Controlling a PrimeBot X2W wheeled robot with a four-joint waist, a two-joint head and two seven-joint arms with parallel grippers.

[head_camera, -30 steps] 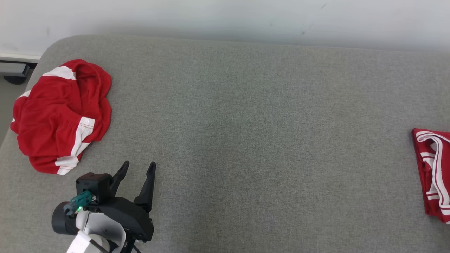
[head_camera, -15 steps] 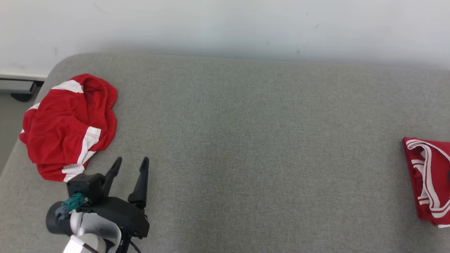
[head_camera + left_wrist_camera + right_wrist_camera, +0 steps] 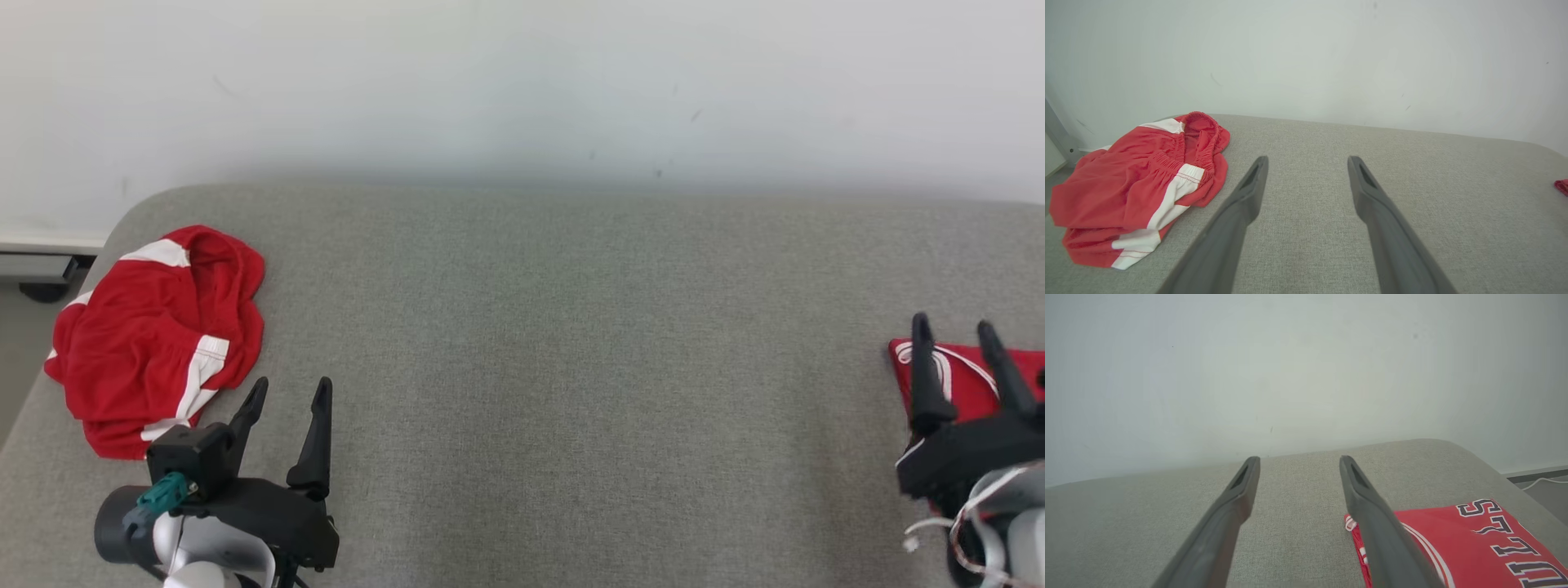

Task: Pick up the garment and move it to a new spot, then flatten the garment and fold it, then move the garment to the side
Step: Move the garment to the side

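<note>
Where the grey pad [image 3: 571, 367] rounds off at its far left corner, the shorts [image 3: 147, 343] lie crumpled, well apart from the folded jersey [image 3: 1474, 539] at the right edge. I judge the shorts light, soft and limp, likely to sag and bunch when lifted. I would pinch the gathered waistband [image 3: 1198, 134], their firmest part. My left gripper [image 3: 292, 384] hovers just beside them, jaws spread and empty. My right gripper [image 3: 953, 323] is likewise wide open by the jersey.
</note>
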